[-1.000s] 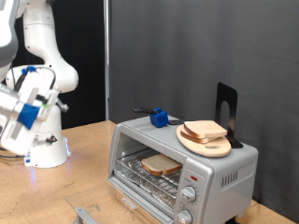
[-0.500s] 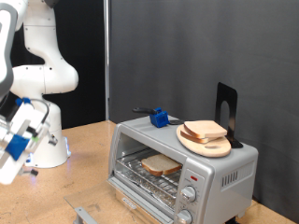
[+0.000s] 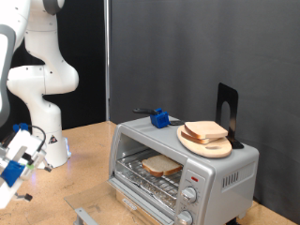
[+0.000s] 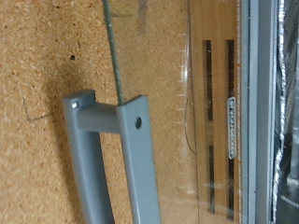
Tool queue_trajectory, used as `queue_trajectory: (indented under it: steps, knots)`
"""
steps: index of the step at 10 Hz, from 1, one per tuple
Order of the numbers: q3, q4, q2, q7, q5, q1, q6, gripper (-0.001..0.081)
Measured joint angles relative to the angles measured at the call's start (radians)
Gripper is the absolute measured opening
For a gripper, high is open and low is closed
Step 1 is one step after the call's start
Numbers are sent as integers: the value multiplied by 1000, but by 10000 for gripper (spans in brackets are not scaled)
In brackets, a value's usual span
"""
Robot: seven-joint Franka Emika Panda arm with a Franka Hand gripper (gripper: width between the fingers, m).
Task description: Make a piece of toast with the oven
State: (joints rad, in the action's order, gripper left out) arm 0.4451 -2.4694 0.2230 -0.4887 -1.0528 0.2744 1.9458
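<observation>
The silver toaster oven (image 3: 223, 174) stands at the exterior view's right with its glass door folded down open. One slice of toast (image 3: 161, 166) lies on the wire rack inside. Two similar slices lie stacked on a round wood board (image 3: 216, 149) on the oven's top. My gripper (image 3: 11, 173) hangs low at the exterior view's far left edge, well away from the oven, with nothing seen in it. The wrist view shows the open glass door (image 4: 163, 65) and its grey handle (image 4: 117, 173) from close above; no fingers show there.
A blue object (image 3: 160, 118) and a black stand (image 3: 226, 111) sit on the oven's top. Two knobs (image 3: 190, 195) are on the oven's front right. The arm's white base (image 3: 49, 142) stands on the cork table (image 3: 89, 159). The door handle (image 3: 84, 217) juts out at the bottom.
The gripper has swung down and towards the exterior view's bottom left, lower at each frame. The oven, the slices and the board have not moved.
</observation>
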Motion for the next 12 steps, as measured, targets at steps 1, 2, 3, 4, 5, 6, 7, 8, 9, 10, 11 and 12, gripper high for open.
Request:
queue_trajectory:
  steps: [1, 2, 3, 4, 5, 6, 7, 8, 9, 10, 11, 12]
  knots:
    - [-17, 2, 27, -10, -11, -1, 0, 800]
    - [-37, 2, 50, -22, -21, -5, -1, 800]
    - [-60, -1, 68, -37, -34, -9, -1, 800]
    - [-84, -7, 78, -48, -49, -14, -1, 800]
    - [-105, -15, 84, -54, -64, -20, 0, 800]
    - [-124, -26, 86, -60, -81, -27, 4, 800]
    - [-139, -35, 85, -64, -98, -35, 12, 800]
    - [-153, -42, 85, -68, -117, -41, 17, 800]
    - [-166, -47, 85, -71, -138, -46, 18, 800]
    - [-178, -50, 82, -72, -151, -49, 17, 800]
    - [-186, -52, 77, -72, -155, -50, 8, 800]
    - [-187, -55, 64, -72, -155, -48, -24, 800]
